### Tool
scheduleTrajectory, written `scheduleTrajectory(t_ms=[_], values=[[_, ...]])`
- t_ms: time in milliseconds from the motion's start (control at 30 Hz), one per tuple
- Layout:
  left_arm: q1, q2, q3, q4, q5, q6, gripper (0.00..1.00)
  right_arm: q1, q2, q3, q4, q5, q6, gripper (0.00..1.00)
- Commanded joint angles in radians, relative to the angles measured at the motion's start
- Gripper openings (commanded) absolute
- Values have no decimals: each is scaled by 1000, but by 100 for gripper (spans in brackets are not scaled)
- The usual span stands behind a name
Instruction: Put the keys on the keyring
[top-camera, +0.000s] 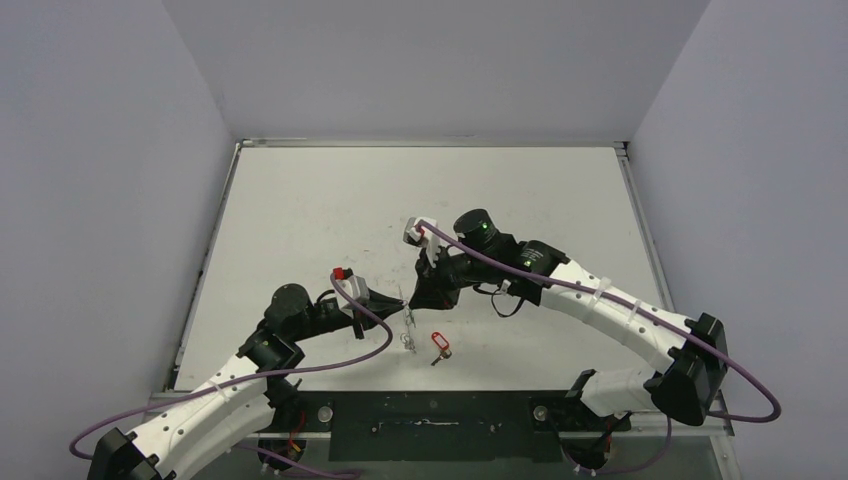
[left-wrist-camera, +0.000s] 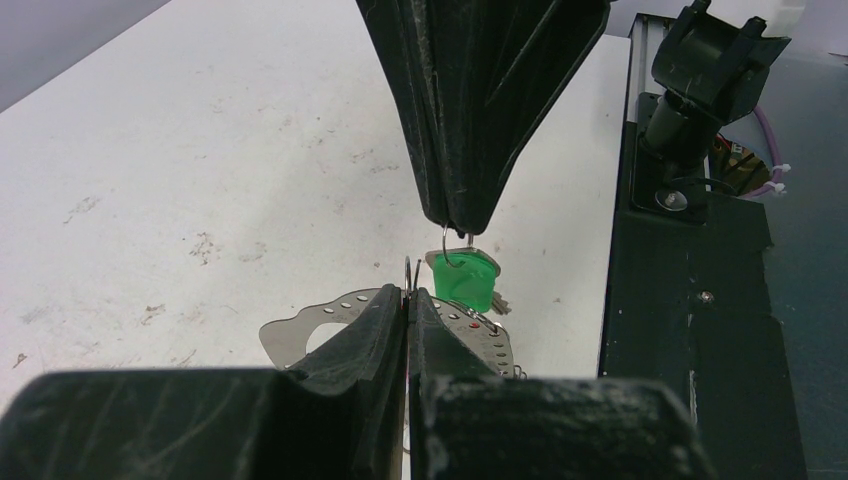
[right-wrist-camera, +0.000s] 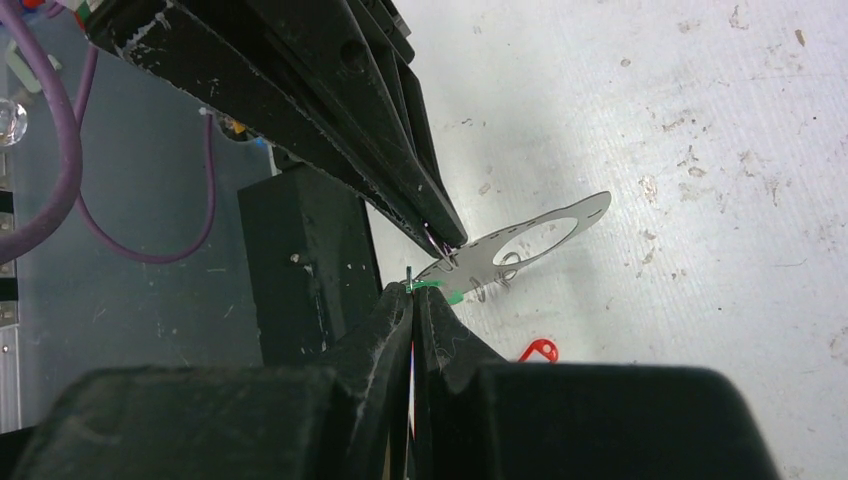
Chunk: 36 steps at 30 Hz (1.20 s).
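Observation:
My left gripper (left-wrist-camera: 410, 297) is shut on the thin wire keyring (left-wrist-camera: 409, 268), and a flat silver plate with small holes (left-wrist-camera: 300, 325) hangs from that ring. Right in front of it, my right gripper (left-wrist-camera: 460, 222) comes down from above, shut on the green-tag key (left-wrist-camera: 466, 280) by its top. In the right wrist view the green tag (right-wrist-camera: 432, 286) peeks out at my right gripper (right-wrist-camera: 412, 292), just below the left gripper (right-wrist-camera: 448, 238). The red-tag key (top-camera: 440, 345) lies on the white table. From above, both grippers meet near the table's front middle (top-camera: 408, 300).
The black mounting rail (top-camera: 430, 420) runs along the table's near edge, close to the grippers. Purple cables (top-camera: 370, 340) loop from both arms. Grey walls enclose the scuffed white table (top-camera: 330, 200) on three sides.

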Motion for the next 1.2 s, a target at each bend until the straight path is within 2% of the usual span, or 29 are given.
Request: scheduleTrajectory(t_ms=[0,300,1167], values=[[-6,-2,19,85,7,-10,0,10,20,49,75,17,19,0],[-6,-6,21,81,8,-7,0,10,72,82,43,67,16,0],[-5,-25,26,62,6,0,0,6,26,36,4,152,-40,0]])
